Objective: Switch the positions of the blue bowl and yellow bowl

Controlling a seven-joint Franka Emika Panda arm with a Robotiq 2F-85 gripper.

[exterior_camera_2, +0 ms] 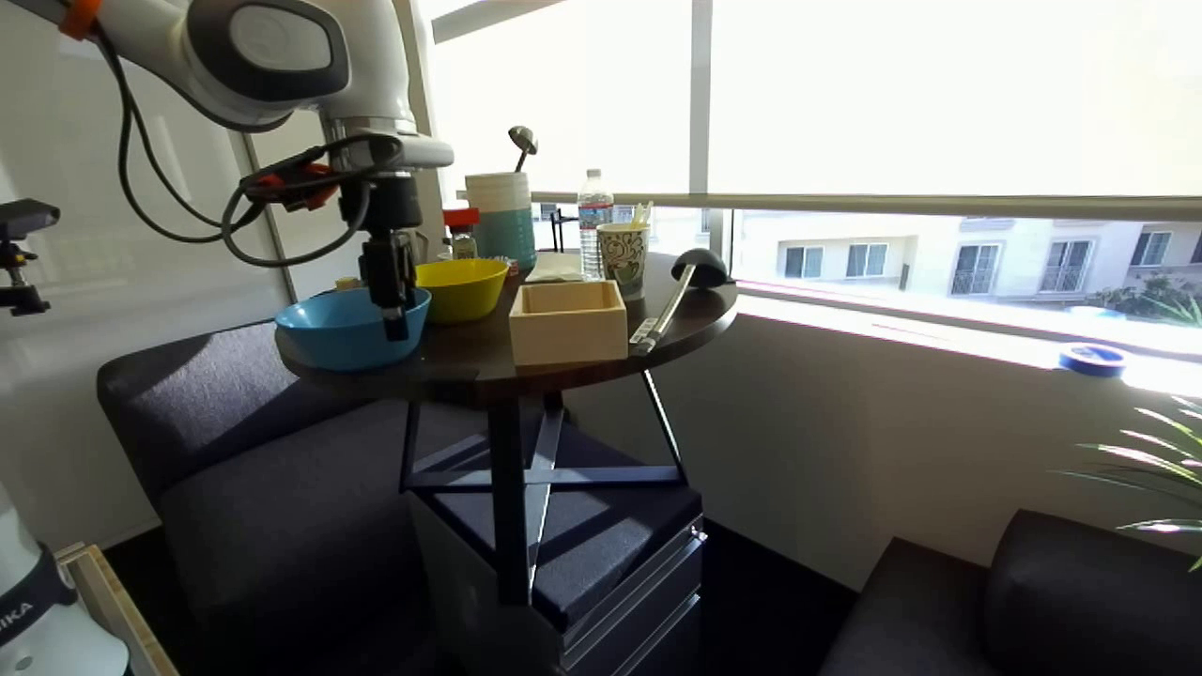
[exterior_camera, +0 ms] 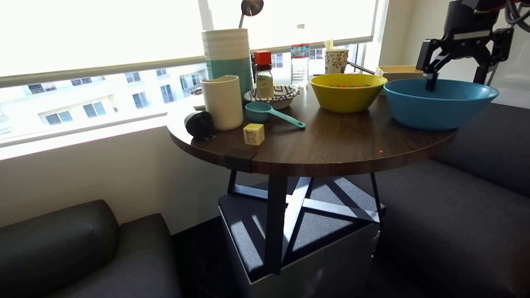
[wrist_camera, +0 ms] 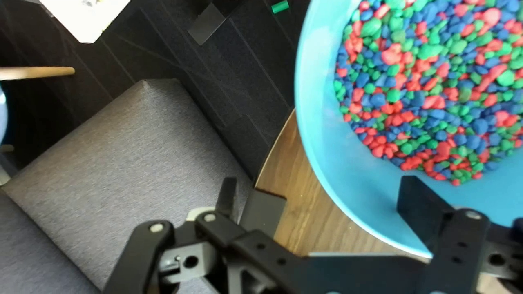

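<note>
The blue bowl stands upright at the table's edge; it also shows in an exterior view and in the wrist view. Red, green and blue pebbles lie in it. The yellow bowl stands beside it, apart, in both exterior views, with coloured bits showing inside; it is out of the wrist view. My gripper is open and straddles the blue bowl's rim. In the wrist view one finger is inside the bowl and the other outside, with a gap to the rim.
On the round table stand a wooden box, a ladle, a patterned paper cup, a water bottle, a teal scoop, a small cube and a cream cup. A grey seat adjoins the table.
</note>
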